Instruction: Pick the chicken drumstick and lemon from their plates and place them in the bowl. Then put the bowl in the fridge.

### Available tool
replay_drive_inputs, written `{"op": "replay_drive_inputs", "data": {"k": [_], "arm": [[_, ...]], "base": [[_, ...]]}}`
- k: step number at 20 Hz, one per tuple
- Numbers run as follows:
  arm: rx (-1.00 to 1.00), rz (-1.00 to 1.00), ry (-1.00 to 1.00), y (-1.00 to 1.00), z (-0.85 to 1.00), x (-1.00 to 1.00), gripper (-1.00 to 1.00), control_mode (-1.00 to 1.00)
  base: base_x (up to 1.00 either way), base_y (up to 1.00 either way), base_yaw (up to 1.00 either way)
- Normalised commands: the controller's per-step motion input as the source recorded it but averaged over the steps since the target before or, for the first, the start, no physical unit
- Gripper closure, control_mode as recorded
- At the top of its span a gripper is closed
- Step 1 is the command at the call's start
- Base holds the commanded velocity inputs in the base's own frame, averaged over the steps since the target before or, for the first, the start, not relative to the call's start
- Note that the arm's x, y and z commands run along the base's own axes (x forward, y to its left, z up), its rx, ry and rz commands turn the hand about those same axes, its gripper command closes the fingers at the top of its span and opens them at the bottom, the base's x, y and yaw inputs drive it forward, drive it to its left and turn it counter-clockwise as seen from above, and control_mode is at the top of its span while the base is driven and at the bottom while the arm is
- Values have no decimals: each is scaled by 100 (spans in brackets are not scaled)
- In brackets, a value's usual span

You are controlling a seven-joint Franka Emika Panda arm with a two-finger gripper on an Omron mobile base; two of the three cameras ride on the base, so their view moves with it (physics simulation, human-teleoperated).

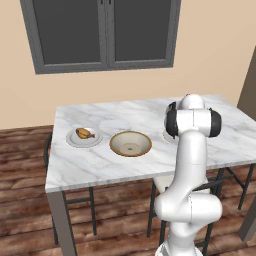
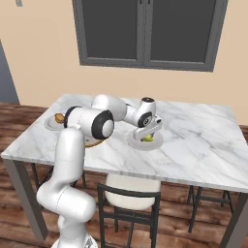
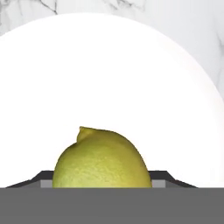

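On right-hand plate [image 2: 156,141]: lemon [image 3: 102,159] sits between end effector [image 2: 148,136] fingers, jaws partway in, grip unconfirmed. Drumstick [image 1: 84,133] on far plate [image 1: 73,141]; bowl [image 1: 130,143] between, ready to receive both.

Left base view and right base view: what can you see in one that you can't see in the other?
Left base view: the bowl's whole cream inside, nothing in it, and the chicken drumstick plainly on its plate.

Right base view: the gripper low over the lemon on the other plate, fingers either side of it.

Both: the marble table, the dark window, the white arm and the drumstick.
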Motion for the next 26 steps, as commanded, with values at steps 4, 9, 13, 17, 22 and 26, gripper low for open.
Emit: {"op": "replay_drive_inputs", "data": {"k": [4,9,13,17,22,26], "arm": [[7,0,1,0,0,-10,100,-100],[17,-1,4,4,15,-32,100,-100],[10,-4,0,18,33,-35,100,-100],[1,-1,0,26,28,-39,100,-100],[0,-5,-2,37,19,-47,100,-100],[0,-10,-12,51,12,-43,100,-100]], "base": [[0,0,0],[0,0,0],[0,0,0],[0,0,0],[0,0,0],[0,0,0]]}}
